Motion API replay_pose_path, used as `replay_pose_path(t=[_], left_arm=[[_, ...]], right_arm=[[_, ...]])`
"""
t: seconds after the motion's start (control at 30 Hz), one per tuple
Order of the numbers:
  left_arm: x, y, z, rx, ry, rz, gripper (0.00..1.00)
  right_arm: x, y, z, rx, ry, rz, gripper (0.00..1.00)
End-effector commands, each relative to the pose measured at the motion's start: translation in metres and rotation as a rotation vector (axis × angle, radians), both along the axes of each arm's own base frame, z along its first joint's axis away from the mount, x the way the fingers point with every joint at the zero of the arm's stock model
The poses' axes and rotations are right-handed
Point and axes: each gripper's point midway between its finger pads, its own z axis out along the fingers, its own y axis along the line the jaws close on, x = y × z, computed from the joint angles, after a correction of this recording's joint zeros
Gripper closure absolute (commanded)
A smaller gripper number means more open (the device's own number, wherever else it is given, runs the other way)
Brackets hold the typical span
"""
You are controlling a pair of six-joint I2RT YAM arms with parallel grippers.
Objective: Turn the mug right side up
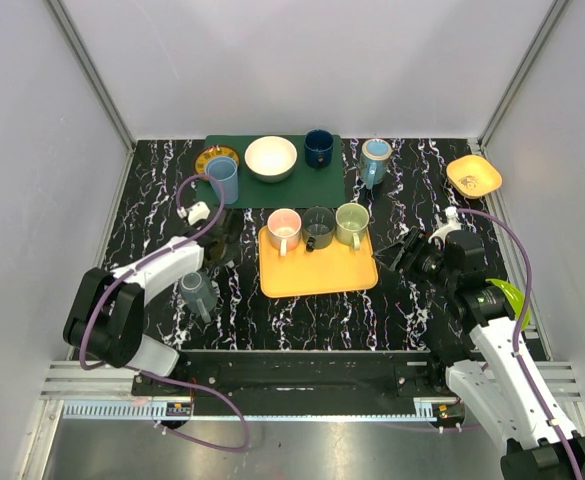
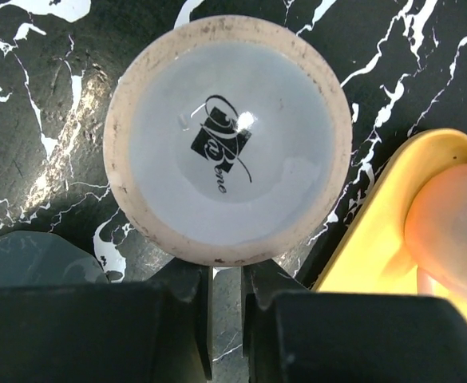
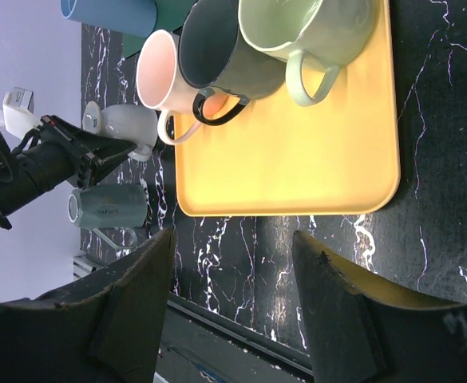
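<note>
- We see the white mug (image 2: 227, 140) upside down on the table (image 1: 412, 310), base up, just left of the yellow tray (image 1: 317, 278).
- The left fingers (image 2: 181, 319), nearly together, pinch at its handle.
- The right fingers (image 3: 129, 319) stand apart, holding nothing, right of the tray.

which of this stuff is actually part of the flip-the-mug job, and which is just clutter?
Job: upside-down white mug, base up; left claw, shut on its handle.
Lying about: yellow tray, pink mug, dark mug, green mug, grey mug, green mat, white bowl, blue cup, navy mug, orange dish; right claw, open, empty.
</note>
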Motion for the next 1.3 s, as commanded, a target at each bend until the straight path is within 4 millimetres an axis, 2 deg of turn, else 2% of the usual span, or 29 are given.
replay_pose_path(t=[0.0, 0.07, 0.17, 0.23, 0.27, 0.3, 0.37, 0.4, 0.43, 0.47, 0.5, 0.53, 0.57, 0.63, 0.67, 0.73, 0.77, 0.8, 1.0, 1.1, 1.27], left_arm=[[0.004, -0.014, 0.029, -0.083, -0.098, -0.064, 1.00], [0.004, -0.021, 0.046, -0.097, -0.142, -0.107, 1.00], [0.000, -0.034, 0.095, -0.144, -0.273, -0.179, 1.00], [-0.004, -0.042, 0.115, -0.171, -0.323, -0.217, 1.00], [-0.007, -0.044, 0.131, -0.195, -0.370, -0.236, 1.00], [-0.011, -0.046, 0.137, -0.211, -0.385, -0.250, 1.00], [-0.017, -0.053, 0.153, -0.253, -0.439, -0.286, 1.00], [-0.027, -0.057, 0.164, -0.300, -0.481, -0.320, 1.00], [-0.032, -0.062, 0.171, -0.337, -0.516, -0.353, 1.00], [-0.037, -0.068, 0.206, -0.415, -0.652, -0.390, 1.00], [-0.048, -0.077, 0.205, -0.479, -0.668, -0.444, 1.00], [-0.055, -0.084, 0.216, -0.538, -0.715, -0.483, 1.00], [-0.065, -0.088, 0.251, -0.632, -0.844, -0.514, 1.00], [-0.082, -0.098, 0.267, -0.739, -0.914, -0.587, 1.00], [-0.094, -0.101, 0.291, -0.816, -0.988, -0.624, 1.00], [-0.105, -0.106, 0.301, -0.889, -1.029, -0.669, 1.00], [-0.114, -0.108, 0.319, -0.958, -1.083, -0.697, 1.00], [-0.117, -0.110, 0.320, -0.984, -1.092, -0.708, 1.00], [-0.140, -0.133, 0.357, -1.126, -1.175, -0.840, 1.00], [-0.147, -0.147, 0.369, -1.156, -1.174, -0.906, 1.00], [-0.151, -0.161, 0.369, -1.161, -1.149, -0.937, 1.00]], right_arm=[[0.001, 0.005, 0.013, 0.023, -0.050, 0.025, 0.34], [0.000, 0.006, 0.016, 0.028, -0.053, 0.028, 0.34], [-0.001, 0.008, 0.021, 0.043, -0.059, 0.035, 0.34], [-0.002, 0.011, 0.027, 0.062, -0.069, 0.051, 0.34], [-0.002, 0.013, 0.029, 0.073, -0.070, 0.058, 0.34], [-0.006, 0.018, 0.033, 0.092, -0.076, 0.089, 0.34], [-0.008, 0.026, 0.047, 0.140, -0.114, 0.130, 0.34], [-0.018, 0.036, 0.057, 0.190, -0.126, 0.208, 0.34], [-0.020, 0.043, 0.073, 0.233, -0.184, 0.253, 0.34], [-0.026, 0.049, 0.084, 0.302, -0.178, 0.283, 0.34], [-0.038, 0.057, 0.095, 0.360, -0.186, 0.365, 0.34], [-0.040, 0.061, 0.112, 0.409, -0.263, 0.407, 0.34], [-0.045, 0.064, 0.122, 0.489, -0.233, 0.419, 0.32], [-0.056, 0.068, 0.143, 0.588, -0.263, 0.483, 0.32], [-0.060, 0.070, 0.148, 0.609, -0.267, 0.505, 0.31], [-0.063, 0.074, 0.158, 0.631, -0.273, 0.544, 0.30], [-0.068, 0.079, 0.161, 0.631, -0.264, 0.579, 0.30], [-0.068, 0.083, 0.168, 0.625, -0.269, 0.597, 0.30], [-0.082, 0.121, 0.173, 0.574, -0.222, 0.748, 0.30], [-0.085, 0.133, 0.176, 0.560, -0.225, 0.798, 0.31], [-0.080, 0.145, 0.177, 0.525, -0.233, 0.814, 0.31]])
